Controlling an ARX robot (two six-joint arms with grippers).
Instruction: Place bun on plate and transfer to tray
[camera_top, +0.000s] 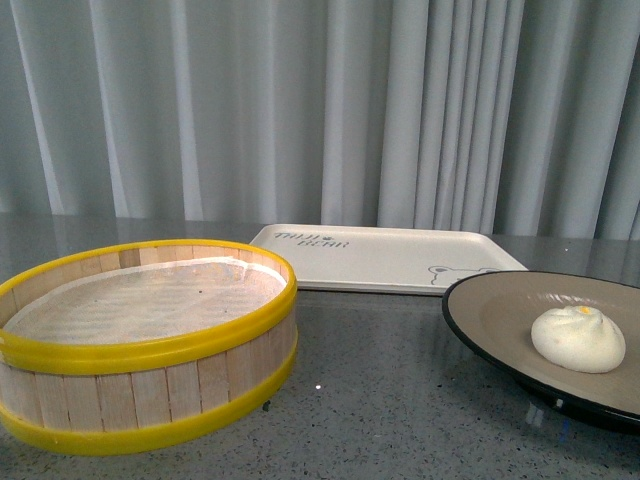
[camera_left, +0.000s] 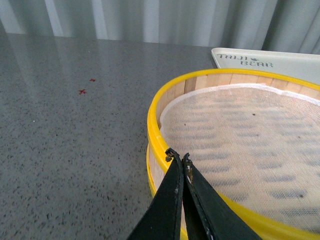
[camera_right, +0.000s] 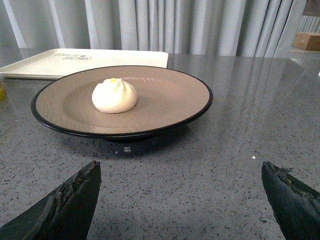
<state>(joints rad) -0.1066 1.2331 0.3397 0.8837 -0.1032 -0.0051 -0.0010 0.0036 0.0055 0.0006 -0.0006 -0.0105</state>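
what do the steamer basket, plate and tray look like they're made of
Steamer basket: pale wooden slats, matte, bound by glossy yellow hoops that look like plastic; a whitish woven cloth liner inside.
Plate: probably glazed ceramic, satin beige inside with a shiny black rim.
Tray: smooth cream surface with printed lettering, likely plastic or melamine, though I can't be sure.

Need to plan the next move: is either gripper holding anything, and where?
Nothing is held. Left gripper is shut and empty; right gripper is open, short of the plate.
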